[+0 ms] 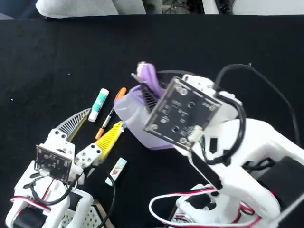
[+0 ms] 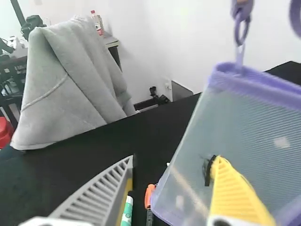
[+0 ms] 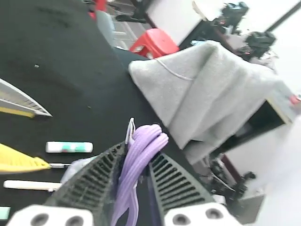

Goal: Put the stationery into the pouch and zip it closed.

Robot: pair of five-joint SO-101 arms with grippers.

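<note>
The black bench (image 1: 57,52) runs bare and wide across its far side and left half, up to the far edge where a gray cloth (image 1: 90,6) hangs beyond it. All the things are crowded in front of the two arms. The right jaws are clamped shut on the purple strap (image 3: 141,150) of the pouch (image 1: 133,111), which is held just in front of the right arm. In the left wrist view the single translucent purple pouch stands upright, with its purple band and ring pull (image 2: 241,23) uppermost. Whether its zip is open cannot be told. The left jaws are partly open and hold nothing. The gray finger (image 1: 73,121) points past the tube, and the tip of the yellow finger (image 1: 110,137) is just beside the pouch's near side. Three loose pieces lie on the bench in the high view. One white-and-green tube (image 1: 99,104) has its long axis running away from the arms. One orange-ended pen (image 1: 110,114) slants nearly parallel beside it, between tube and pouch. One small white-and-green piece (image 1: 118,168) lies by the left arm's base.
</note>
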